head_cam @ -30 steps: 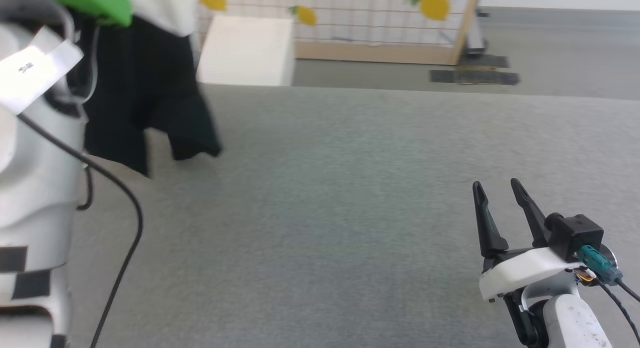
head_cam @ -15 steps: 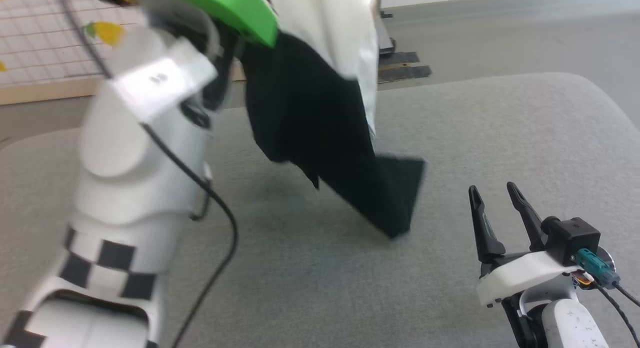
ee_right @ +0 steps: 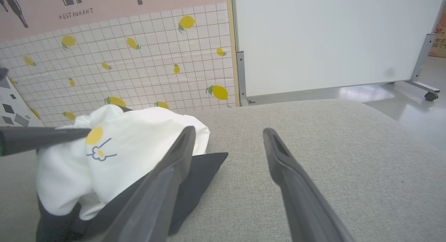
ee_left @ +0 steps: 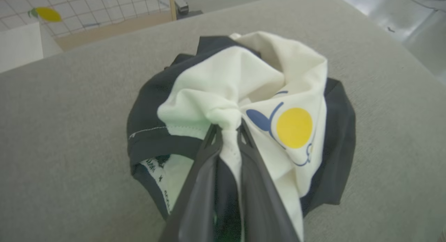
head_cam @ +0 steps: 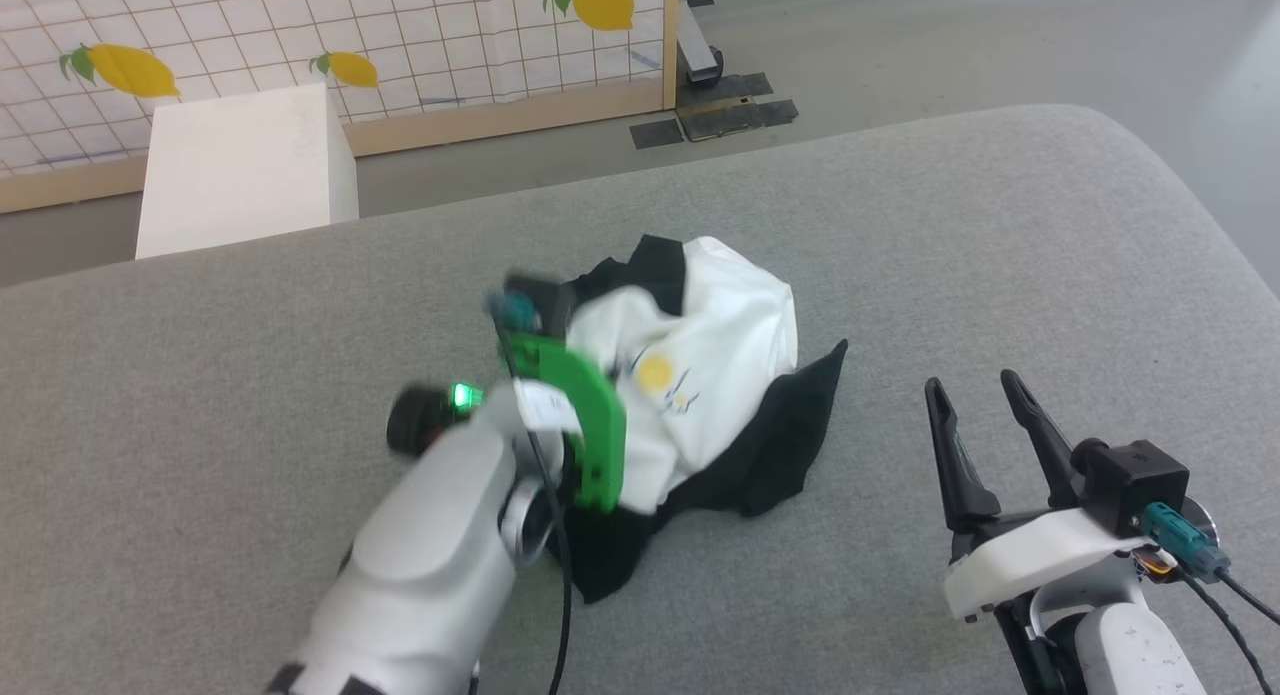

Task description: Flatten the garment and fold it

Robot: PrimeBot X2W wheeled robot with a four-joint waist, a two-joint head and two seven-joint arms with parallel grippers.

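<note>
Left end effector (ee_left: pixel 226 129): clenched on a twist of white cloth at the middle of the garment (head_cam: pixel 735 315), fingers drawn close with the fabric bunched between them. Right end effector (head_cam: pixel 972 385): released, fingers spread with nothing between, standing to the right of the garment and apart from it, aimed past its right edge rather than at it.

Heaped on the grey tabletop (head_cam: pixel 1000 225), not spread: white body mounded on top with the yellow circle print (ee_left: pixel 294 127) facing up, black sleeve cloth spilling out from beneath on the garment's near and right sides. No long axis to read in such a bundle; roughly round in the left wrist view.

Closest to the free right end effector: a flat black flap (head_cam: pixel 805 400) jutting from the garment's right side and lying on the tabletop.

Judged as early in the flattening, with no fold begun. Probably calls next for a release: the left end effector letting go of the cloth and drawing off to the left, the right one staying where it is. Worth weighing that the left hold sits mid-body, not at a shoulder or hem, so likely to drag the bundle more than spread it. Hems and cuffs within the garment not told apart in these views.
</note>
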